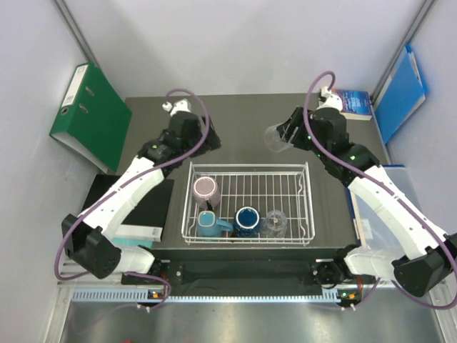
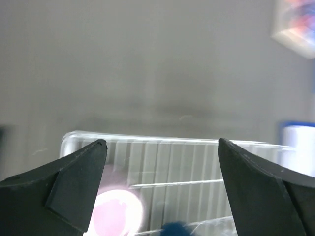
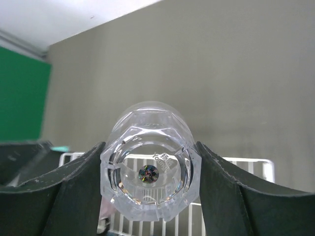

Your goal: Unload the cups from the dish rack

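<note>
Right end effector (image 1: 291,134) grips a clear tumbler (image 3: 150,167) tipped sideways, above the counter (image 1: 243,121) just beyond the dish rack (image 1: 308,204); left end effector (image 2: 162,147) wide, empty, near the rack's far-left corner; pink mug (image 1: 206,189), teal mug (image 1: 208,224), navy mug (image 1: 247,220) and second tumbler (image 1: 274,223) sit in the rack.

Dark grey table (image 1: 250,136) enclosed by pale walls (image 1: 235,43) on three sides. Left of table, green binder (image 1: 89,118) leaning against wall. Right of table, blue folder (image 1: 401,93) propped likewise. On table's far right corner, blue-covered book (image 1: 353,103). Lighting even, diffuse.
</note>
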Available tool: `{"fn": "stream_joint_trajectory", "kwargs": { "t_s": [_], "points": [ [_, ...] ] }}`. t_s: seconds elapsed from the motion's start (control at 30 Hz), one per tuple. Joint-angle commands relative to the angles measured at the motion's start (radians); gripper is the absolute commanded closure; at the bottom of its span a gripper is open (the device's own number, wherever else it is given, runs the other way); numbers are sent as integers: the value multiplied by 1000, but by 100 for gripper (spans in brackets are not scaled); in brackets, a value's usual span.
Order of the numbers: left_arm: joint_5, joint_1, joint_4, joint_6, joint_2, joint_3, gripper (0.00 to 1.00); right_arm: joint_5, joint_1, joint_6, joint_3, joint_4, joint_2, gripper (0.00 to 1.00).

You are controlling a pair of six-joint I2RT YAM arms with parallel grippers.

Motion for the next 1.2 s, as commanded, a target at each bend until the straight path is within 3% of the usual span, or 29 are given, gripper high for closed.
{"fn": "stream_joint_trajectory", "kwargs": {
  "t_s": [0.0, 0.03, 0.07, 0.2, 0.4, 0.93, 0.97, 1.0, 1.17],
  "points": [
    [502, 163, 325, -203, -11, -37, 1, -454, -104, 129, -121, 311, -24, 100],
    [609, 178, 435, -240, -6, -72, 1, -493, -107, 143, -135, 350, -19, 100],
    [747, 186, 655, -284, -3, -115, 1, -539, -107, 166, -145, 412, -12, 100],
    [886, 197, 1023, -519, 17, -258, 1, -598, -107, 196, -170, 488, 4, 100],
    [1005, 192, 1194, -617, 63, -258, 2, -616, -108, 202, -166, 494, 24, 100],
    [1042, 126, 1214, -620, 40, -300, 9, -676, -107, 263, -123, 631, 153, 100],
    [1046, 123, 1219, -622, 40, -303, 12, -690, -105, 271, -133, 667, 157, 100],
    [1048, 120, 1227, -622, 38, -306, 21, -699, -105, 284, -141, 690, 160, 100],
    [1058, 119, 1263, -640, 34, -340, 51, -753, -105, 398, -213, 853, 176, 100]
  ]
}}
